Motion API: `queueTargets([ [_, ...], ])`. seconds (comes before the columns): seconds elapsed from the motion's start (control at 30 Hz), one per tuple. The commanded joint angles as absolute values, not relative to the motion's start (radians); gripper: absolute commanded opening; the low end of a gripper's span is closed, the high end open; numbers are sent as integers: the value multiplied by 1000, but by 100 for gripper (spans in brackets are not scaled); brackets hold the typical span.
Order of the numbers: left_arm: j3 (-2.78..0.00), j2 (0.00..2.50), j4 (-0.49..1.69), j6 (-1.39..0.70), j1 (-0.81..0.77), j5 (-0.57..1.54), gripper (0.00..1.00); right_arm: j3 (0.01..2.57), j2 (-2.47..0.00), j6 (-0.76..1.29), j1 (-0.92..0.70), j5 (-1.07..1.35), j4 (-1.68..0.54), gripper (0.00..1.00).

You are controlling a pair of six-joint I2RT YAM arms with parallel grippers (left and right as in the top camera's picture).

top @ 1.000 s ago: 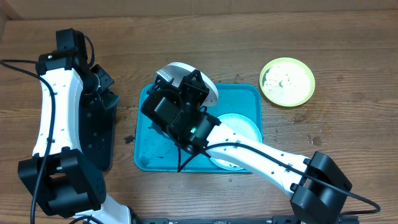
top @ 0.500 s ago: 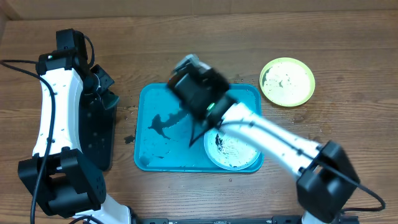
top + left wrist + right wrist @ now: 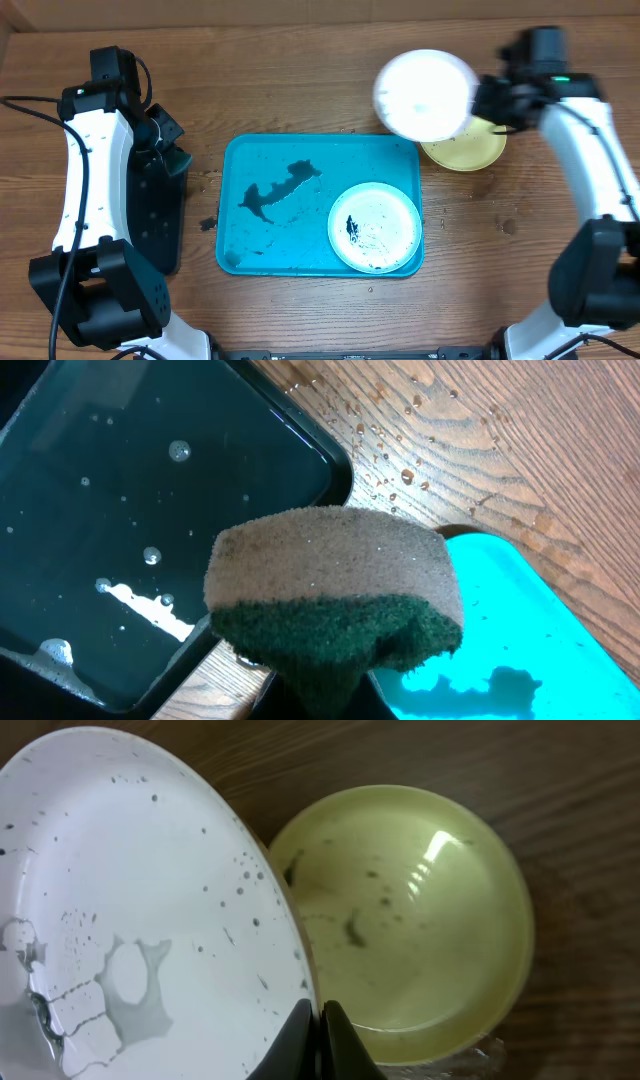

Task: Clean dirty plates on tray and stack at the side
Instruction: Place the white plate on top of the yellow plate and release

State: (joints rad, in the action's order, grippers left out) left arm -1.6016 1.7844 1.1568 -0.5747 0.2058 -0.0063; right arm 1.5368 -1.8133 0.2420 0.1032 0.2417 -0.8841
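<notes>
Plates are found in three places. The white plate (image 3: 424, 95) is held in the air by the right gripper (image 3: 320, 1025), whose fingers are pressed together on its rim. It is tilted, and its face is flecked with small dark specks and a thin film of water. In the overhead view it is seen beyond the far right corner of the turquoise tray (image 3: 290, 245), overlapping the left part of the yellow-green plate (image 3: 470, 155). That plate is set flat on the wooden table (image 3: 330, 60), outside the tray. Whether the two plates touch cannot be told. A few dark marks are seen in the yellow-green plate's wet bowl from the right wrist view. The light-blue-rimmed plate (image 3: 374, 228) is set in the near right part of the tray, with black smears on its white centre. A dark puddle (image 3: 280, 185) is spread across the tray's left half.

A sponge (image 3: 335, 600), tan on top and dark green beneath, is pinched at its green layer by the left gripper (image 3: 172, 152). It is held over the edge of the black tray (image 3: 150, 490), in which water with a few bubbles is pooled, just beside the turquoise tray. Water drops (image 3: 400, 460) are scattered on the wood by the black tray's corner.
</notes>
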Motion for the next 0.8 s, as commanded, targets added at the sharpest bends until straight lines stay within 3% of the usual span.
queueTargets([
  [0.0, -1605, 1780, 1159, -583, 215, 9, 4, 1532, -1799, 263, 197, 358, -888, 4],
  [0.2, -1605, 1780, 1156, -583, 215, 20, 4, 1409, -1800, 321, 284, 217, -779, 4],
  [0.47, -1605, 1780, 1150, -583, 215, 27, 4, 1254, -1803, 420, 274, 146, -584, 4],
  [0.77, -1605, 1780, 1150, -583, 215, 28, 4, 1199, -1810, 447, 250, 151, -546, 4],
])
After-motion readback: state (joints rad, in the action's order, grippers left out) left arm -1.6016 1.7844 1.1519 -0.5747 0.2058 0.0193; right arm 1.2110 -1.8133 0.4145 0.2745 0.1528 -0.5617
